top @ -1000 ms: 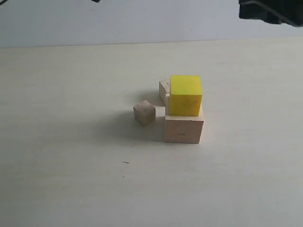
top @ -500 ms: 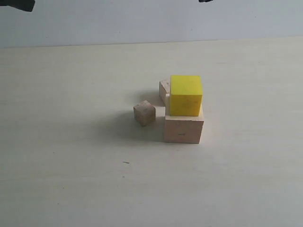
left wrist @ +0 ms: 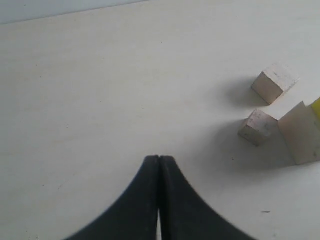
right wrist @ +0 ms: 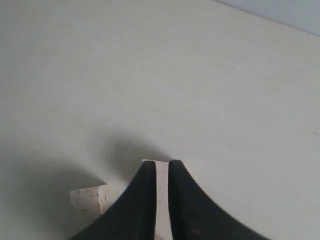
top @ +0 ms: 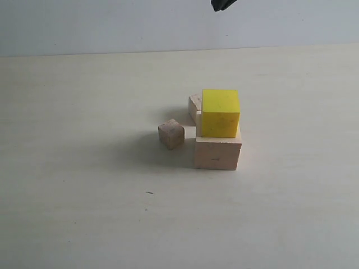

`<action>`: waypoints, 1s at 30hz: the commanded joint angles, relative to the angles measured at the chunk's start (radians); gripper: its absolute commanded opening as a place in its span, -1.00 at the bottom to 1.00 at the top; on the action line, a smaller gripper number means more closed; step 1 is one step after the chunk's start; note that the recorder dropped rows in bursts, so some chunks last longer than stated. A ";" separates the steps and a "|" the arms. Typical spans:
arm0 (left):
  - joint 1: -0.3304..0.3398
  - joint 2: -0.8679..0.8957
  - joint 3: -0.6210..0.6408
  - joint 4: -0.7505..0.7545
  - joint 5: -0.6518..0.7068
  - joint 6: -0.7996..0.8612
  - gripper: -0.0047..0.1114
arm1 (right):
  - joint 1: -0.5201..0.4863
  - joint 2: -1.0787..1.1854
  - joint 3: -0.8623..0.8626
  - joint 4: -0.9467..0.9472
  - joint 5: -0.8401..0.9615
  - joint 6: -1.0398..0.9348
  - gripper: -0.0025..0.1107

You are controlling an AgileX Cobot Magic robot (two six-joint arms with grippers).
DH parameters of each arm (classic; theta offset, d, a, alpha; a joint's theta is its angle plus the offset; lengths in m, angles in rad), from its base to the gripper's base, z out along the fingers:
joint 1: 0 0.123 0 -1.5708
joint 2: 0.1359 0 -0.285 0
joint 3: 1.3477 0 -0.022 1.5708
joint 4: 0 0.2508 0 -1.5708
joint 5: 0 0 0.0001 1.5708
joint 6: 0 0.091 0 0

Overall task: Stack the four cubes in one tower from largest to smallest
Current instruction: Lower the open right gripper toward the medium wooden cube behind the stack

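The yellow cube sits on the large pale cube, right of the table's middle. The smallest tan cube stands on the table just left of them. The other tan cube lies behind, half hidden. The left wrist view shows the same cubes: smallest, tan, large pale. My left gripper is shut and empty, well away from them. My right gripper hangs above the cubes, its jaws a narrow slit apart, gripping nothing. Pale wood shows far below the slit, beside a tan cube.
A dark part of the right arm pokes in at the top edge of the exterior view. The pale table runs back to a light wall. A small dark speck lies on the table in front of the cubes.
The dark arm part at the top edge has moved left, from the right corner to above the cubes. The dark shape at the top left has left the view. No cube has moved.
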 commanded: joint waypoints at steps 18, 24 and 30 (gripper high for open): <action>0.003 -0.197 0.160 0.001 0.015 -0.006 -0.92 | 0.124 0.188 -0.031 -0.189 0.025 0.179 -0.14; 0.003 -0.197 0.160 0.001 0.015 -0.004 -0.92 | 0.124 0.243 -0.031 -0.189 0.025 0.199 0.16; 0.003 -0.197 0.170 0.001 0.003 -0.003 -0.92 | 0.124 0.286 -0.031 -0.186 0.025 0.239 0.25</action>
